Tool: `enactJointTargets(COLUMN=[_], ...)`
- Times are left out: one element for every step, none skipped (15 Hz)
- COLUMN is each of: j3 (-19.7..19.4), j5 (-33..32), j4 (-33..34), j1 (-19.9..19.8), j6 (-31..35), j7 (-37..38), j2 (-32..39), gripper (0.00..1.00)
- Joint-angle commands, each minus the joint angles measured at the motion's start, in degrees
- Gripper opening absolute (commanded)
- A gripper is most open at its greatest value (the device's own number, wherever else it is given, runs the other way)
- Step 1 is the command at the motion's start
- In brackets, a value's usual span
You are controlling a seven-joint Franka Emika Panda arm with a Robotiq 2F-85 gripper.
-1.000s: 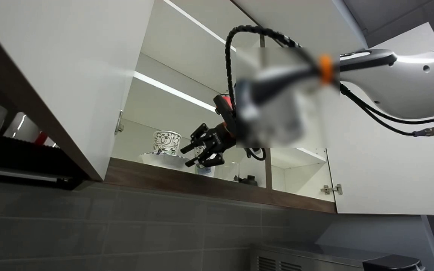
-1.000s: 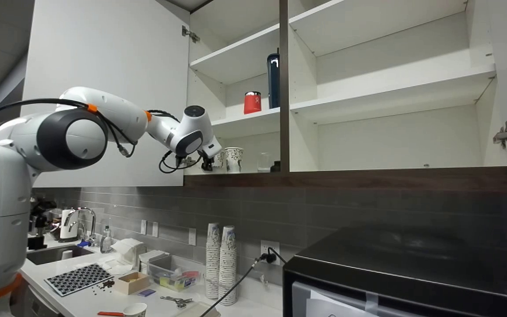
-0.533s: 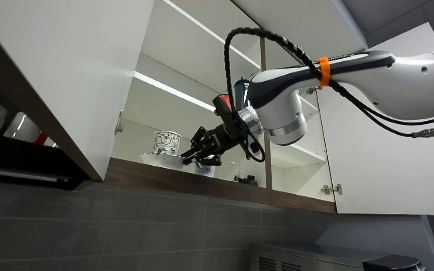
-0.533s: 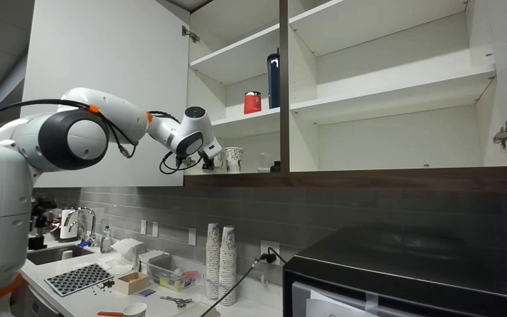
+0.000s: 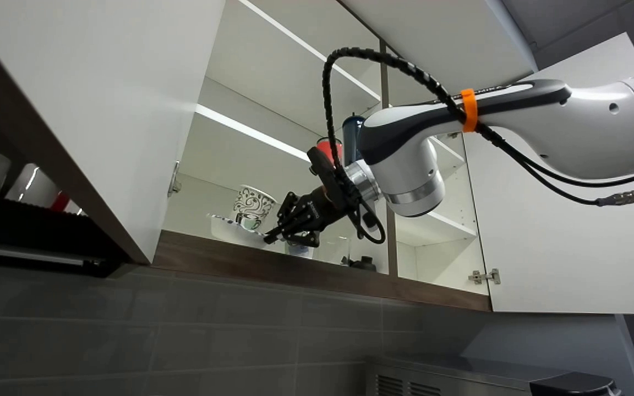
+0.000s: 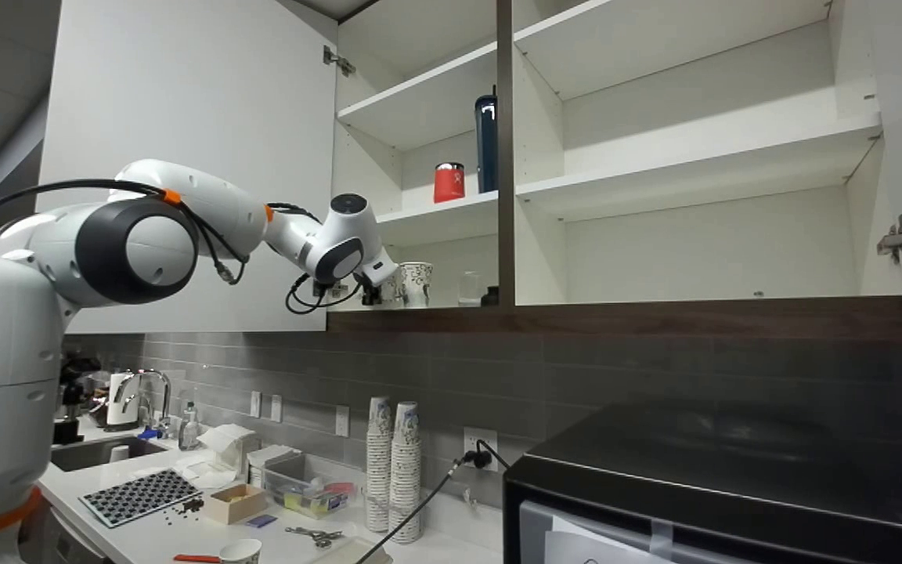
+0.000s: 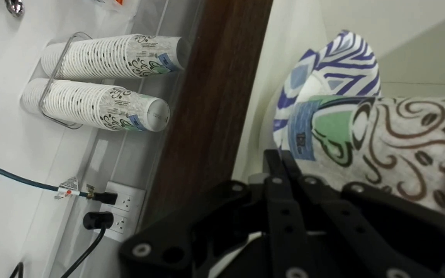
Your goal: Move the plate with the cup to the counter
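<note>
Gripper (image 7: 281, 155) pinched tight on near rim of patterned paper plate (image 7: 348, 71), low in cupboard (image 5: 317, 269). Rest of plate lies straight ahead of gripper. Paper coffee cup (image 7: 377, 146) on plate, leaning toward gripper; lifting could tip cup off.

The cabinet floor (image 7: 272, 50), white with a wood edge (image 5: 317, 275), carries a patterned cup (image 6: 417, 283), a glass (image 6: 469, 288) and a black object (image 6: 490, 296); the plate (image 7: 348, 69) tilts over it, contact unclear. On the white counter (image 6: 153, 540) are a tray (image 6: 140, 497), crumbs (image 6: 185, 507), a box (image 6: 243, 511), a packet (image 6: 261, 520), a bin (image 6: 286, 471), cup stacks (image 6: 406, 474) and scissors (image 6: 318, 537).
</note>
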Motion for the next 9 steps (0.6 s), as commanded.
enactJointTargets(j3=[-0.3, -0.3, -0.3, -0.3, -0.3, -0.3, -0.3, -0.2, -0.2], j5=[0.1, 0.2, 0.1, 0.1, -0.3, -0.8, -1.4, -1.7, -2.2], j4=[-0.2, -0.3, -0.4, -0.5, -0.7, -1.0, -1.3, -1.5, -1.9], j1=[0.5, 0.6, 0.6, 0.6, 0.6, 0.6, 0.6, 0.6, 0.6], j6=[0.0, 0.0, 0.1, 0.0, -0.1, -0.5, -0.8, -1.3, -1.3], j7=[0.2, 0.2, 0.2, 0.2, 0.4, 0.7, 1.1, 1.2, 1.4], j2=[-0.1, -0.4, -0.6, -0.9, -1.2, -1.8, -2.3, -2.9, -3.7], gripper=[0.00, 0.00, 0.00, 0.00, 0.00, 0.00, 0.00, 0.00, 0.00])
